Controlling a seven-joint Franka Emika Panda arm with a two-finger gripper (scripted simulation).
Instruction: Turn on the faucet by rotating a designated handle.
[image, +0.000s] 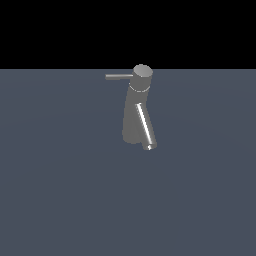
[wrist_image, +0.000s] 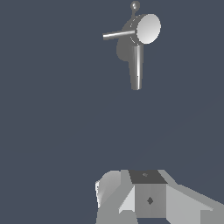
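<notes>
**Ana:** Grey metal against a slate-blue floor, that's all the exterior view offers. Going from its left: first the handle (image: 119, 76), a thin rod jutting level out of the round cap (image: 142, 72). Then the faucet (image: 136, 107) itself, a tapered column leaning a little, and last the shiny spout (image: 144, 125) slanting down toward the exterior view's right.

**Ben:** And the robot?

**Ana:** Not in that view at all. The wrist view shows the gripper (wrist_image: 146, 197) as pale blocks at the picture's edge, with the faucet (wrist_image: 129, 48) well apart from it across bare floor. The handle (wrist_image: 118, 34) sticks out sideways from the cap (wrist_image: 148, 29) there too, and the spout (wrist_image: 137, 68) hangs below it.

**Ben:** Fingers apart or together?

**Ana:** I cannot tell. Only the body of the hand shows; the fingertips are cut off. It holds nothing that I can see.

**Ben:** So how far along are we?

**Ana:** Hardly started, I'd judge. Nothing touches the handle and no water shows. The whole approach is left: reach the rod, get against its side, then swing it round the cap.

**Ben:** Anything in the way?

**Ana:** No other objects on the floor. The only nuisance I'd expect is the spout and cap sitting close to the rod, so contact should land out toward the rod's free end.
</notes>
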